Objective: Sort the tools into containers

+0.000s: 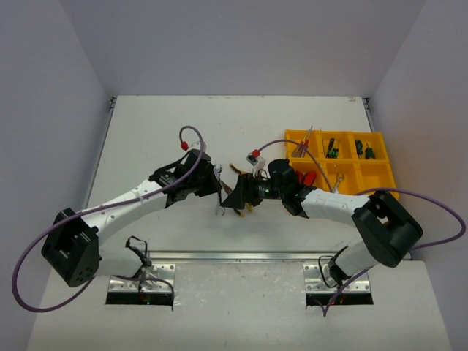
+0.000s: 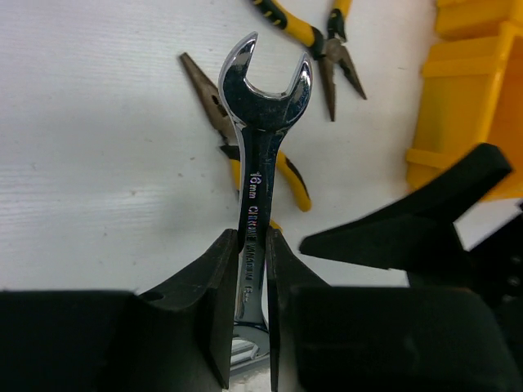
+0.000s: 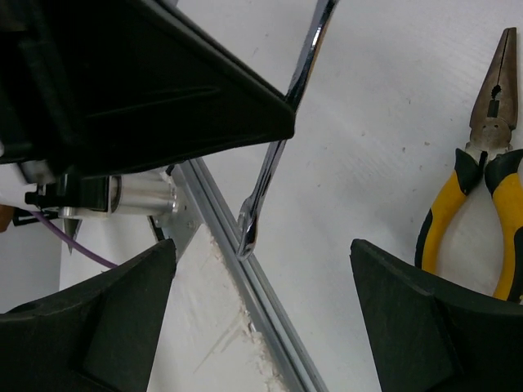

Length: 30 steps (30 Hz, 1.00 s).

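Observation:
My left gripper (image 2: 252,237) is shut on the shank of a silver wrench (image 2: 263,90), which it holds above the table with the open end pointing away from the wrist. The wrench (image 3: 270,163) hangs between the fingers of my right gripper (image 3: 261,245), which is open and touches nothing. In the top view the two grippers meet mid-table, left gripper (image 1: 213,183) and right gripper (image 1: 235,197). Two yellow-black pliers (image 2: 253,155) (image 2: 323,41) lie on the table beneath. The yellow tray (image 1: 376,179) holds screwdrivers (image 1: 333,148) and another wrench (image 1: 336,181).
One pair of pliers (image 3: 490,171) lies beneath the right gripper's fingers. A metal rail (image 3: 270,310) runs along the table's near edge. The tray's wall (image 2: 466,106) stands close on the right in the left wrist view.

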Each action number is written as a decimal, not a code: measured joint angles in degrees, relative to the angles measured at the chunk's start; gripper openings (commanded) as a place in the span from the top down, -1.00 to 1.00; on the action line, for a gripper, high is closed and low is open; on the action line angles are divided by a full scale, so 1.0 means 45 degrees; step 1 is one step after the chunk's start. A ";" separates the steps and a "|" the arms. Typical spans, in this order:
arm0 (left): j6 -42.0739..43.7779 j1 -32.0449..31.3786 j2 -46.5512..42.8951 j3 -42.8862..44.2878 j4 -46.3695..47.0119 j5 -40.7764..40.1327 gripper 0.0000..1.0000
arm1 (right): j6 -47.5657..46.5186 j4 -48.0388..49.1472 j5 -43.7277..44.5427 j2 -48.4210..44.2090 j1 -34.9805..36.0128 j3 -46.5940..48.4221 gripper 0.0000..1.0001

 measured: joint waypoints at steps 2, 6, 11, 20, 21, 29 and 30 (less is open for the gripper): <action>-0.0227 -0.0188 -0.0292 -0.0008 0.0149 0.0109 1.00 | 0.0049 0.0216 0.0096 0.0339 0.0090 0.0035 -0.62; -0.0630 -0.0402 -0.0675 -0.0106 0.0494 0.0308 1.00 | 0.0181 0.0524 0.0305 0.0827 0.0166 0.0079 -0.25; -0.1073 -0.0540 -0.1168 -0.0551 0.0846 0.0455 1.00 | 0.0609 0.1262 0.0113 0.1178 0.0181 0.0121 0.81; -0.1273 -0.0610 -0.1518 -0.0801 0.1510 0.0173 -1.00 | 0.1490 0.2578 -0.0595 0.1212 -0.0023 0.0063 1.00; -0.1173 -0.0620 -0.1507 -0.0581 0.1231 -0.0074 -1.00 | 0.1615 0.2498 -0.0675 0.1078 -0.0196 -0.0032 1.00; 0.0013 -0.0687 -0.2741 0.3046 -0.2249 -0.3751 -1.00 | 0.0870 -0.3438 0.1587 -0.3862 -0.3881 -0.1111 1.00; 0.0364 -0.0687 -0.3235 0.3356 -0.2662 -0.4110 -1.00 | 0.0459 -0.4658 0.2355 -0.4781 -0.4280 -0.0967 1.00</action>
